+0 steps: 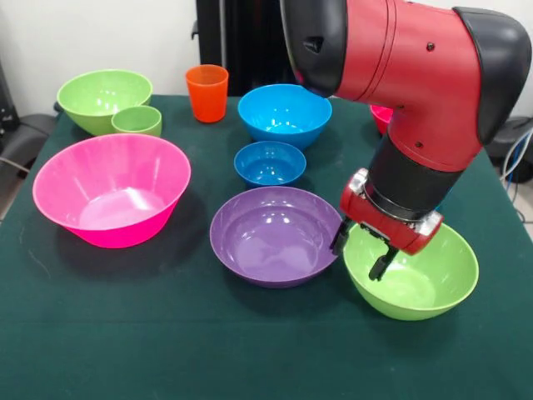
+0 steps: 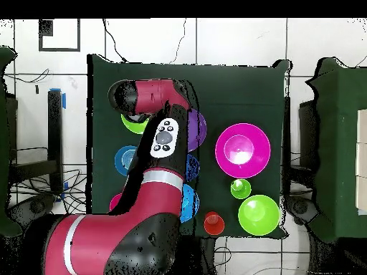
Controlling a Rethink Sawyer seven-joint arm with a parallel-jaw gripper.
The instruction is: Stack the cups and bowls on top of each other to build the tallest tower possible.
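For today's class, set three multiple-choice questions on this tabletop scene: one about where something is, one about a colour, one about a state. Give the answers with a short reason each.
1. Where is the end effector?
A. Over the pink bowl
B. At the rim of the lime green bowl nearest the camera
C. Beside the orange cup

2. What colour is the bowl lying between the pink bowl and that lime green bowl?
A. Purple
B. Red
C. Blue

3. What state is the pink bowl in?
A. Upside down
B. Holding the orange cup
C. Upright and empty

Answers:
1 B: in the front view its fingers straddle the near lime green bowl's left rim.
2 A: the purple bowl lies between them.
3 C: the pink bowl opens upward with nothing inside; the orange cup stands apart at the far side.
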